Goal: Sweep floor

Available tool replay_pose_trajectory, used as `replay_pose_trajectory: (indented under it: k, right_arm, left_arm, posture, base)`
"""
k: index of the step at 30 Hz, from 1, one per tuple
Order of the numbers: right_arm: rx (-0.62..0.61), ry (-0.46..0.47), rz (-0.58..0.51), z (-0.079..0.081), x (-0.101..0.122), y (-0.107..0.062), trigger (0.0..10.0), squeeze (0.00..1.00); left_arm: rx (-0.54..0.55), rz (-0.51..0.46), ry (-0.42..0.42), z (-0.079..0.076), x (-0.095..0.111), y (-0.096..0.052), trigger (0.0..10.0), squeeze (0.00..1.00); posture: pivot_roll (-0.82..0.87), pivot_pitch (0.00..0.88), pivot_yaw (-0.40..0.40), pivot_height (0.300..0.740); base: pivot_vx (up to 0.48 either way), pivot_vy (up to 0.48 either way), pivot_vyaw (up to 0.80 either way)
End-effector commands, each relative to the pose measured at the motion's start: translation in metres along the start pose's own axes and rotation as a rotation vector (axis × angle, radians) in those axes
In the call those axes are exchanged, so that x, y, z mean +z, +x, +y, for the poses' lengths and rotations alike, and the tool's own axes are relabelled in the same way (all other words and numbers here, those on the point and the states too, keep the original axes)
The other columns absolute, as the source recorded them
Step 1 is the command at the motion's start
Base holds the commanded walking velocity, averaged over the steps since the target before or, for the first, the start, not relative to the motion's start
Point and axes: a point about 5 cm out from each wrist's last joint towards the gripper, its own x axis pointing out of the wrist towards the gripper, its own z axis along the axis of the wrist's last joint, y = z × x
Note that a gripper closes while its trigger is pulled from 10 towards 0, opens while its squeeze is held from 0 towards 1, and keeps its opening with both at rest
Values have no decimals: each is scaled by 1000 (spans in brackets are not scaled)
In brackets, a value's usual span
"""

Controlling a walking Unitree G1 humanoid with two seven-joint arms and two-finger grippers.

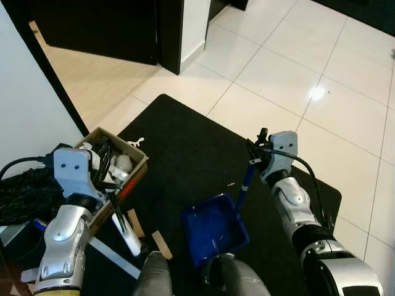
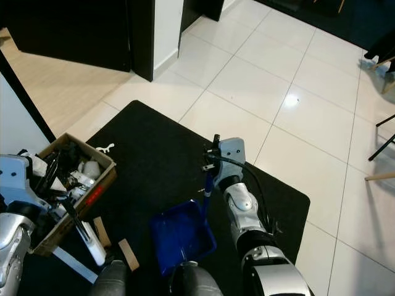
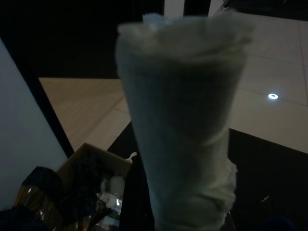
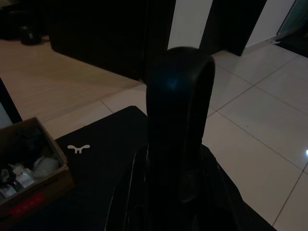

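Observation:
A blue dustpan lies on the black mat, just in front of my legs. Its blue handle rises to my right gripper, which is shut on it; the right wrist view has the dark handle up close. At my left side, my left gripper is shut on a white-wrapped handle that points down at the mat. That handle looms large and blurred in the left wrist view. Small tan scraps lie on the mat by the dustpan.
An open cardboard box of clutter stands at the mat's left edge, clear of my left arm. A small white object lies on the mat beyond it. Pale glossy tiles stretch ahead and to the right. A dark door and a white wall stand to the left.

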Motion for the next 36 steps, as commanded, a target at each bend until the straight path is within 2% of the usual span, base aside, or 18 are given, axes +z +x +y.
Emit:
replay_pose_trajectory:
  k: [1,7,11,13,17,22,26,32,36]
  right_arm:
    - [0,-4,95,2,-20,-13,10000,0]
    - [-10,-89,31,-4,-8,-8,10000,0]
    - [-63,-20,-39,-16,12,5,10000,0]
    - [-67,-16,-52,-17,16,8,10000,0]
    - [-35,-77,-53,-15,17,9,10000,0]
    - [-62,-57,-82,-19,25,13,10000,0]
    - [-67,-101,-120,-25,37,19,10000,0]
    - [-50,-137,-80,-22,30,18,10000,0]
    - [-10,-179,-43,-13,21,15,10000,0]
  left_arm:
    - [-9,-3,20,-2,-5,-2,10000,0]
    - [2,-8,28,2,-6,-4,10000,0]
    - [1,-8,34,3,-8,-3,10000,0]
    - [0,-8,35,3,-8,-3,10000,0]
    - [-3,-7,37,2,-11,-4,10000,0]
    - [2,-7,38,2,-13,-6,10000,0]
    - [4,-5,39,3,-14,-7,10000,0]
    - [-1,-2,42,3,-14,-7,10000,0]
    - [1,1,48,5,-15,-9,10000,0]
  posture:
    - [284,226,-118,740]
    - [289,226,-115,740]
    - [290,224,-117,740]
    - [289,223,-116,740]
    - [298,219,-121,740]
    - [298,215,-124,740]
    - [299,212,-121,740]
    - [308,214,-118,740]
    - [318,217,-114,740]
  base:
    - [0,0,0]
    - [0,0,0]
    - [0,0,0]
    - [0,0,0]
    - [0,0,0]
    - [0,0,0]
    - [0,0,0]
    - [0,0,0]
    - [0,0,0]
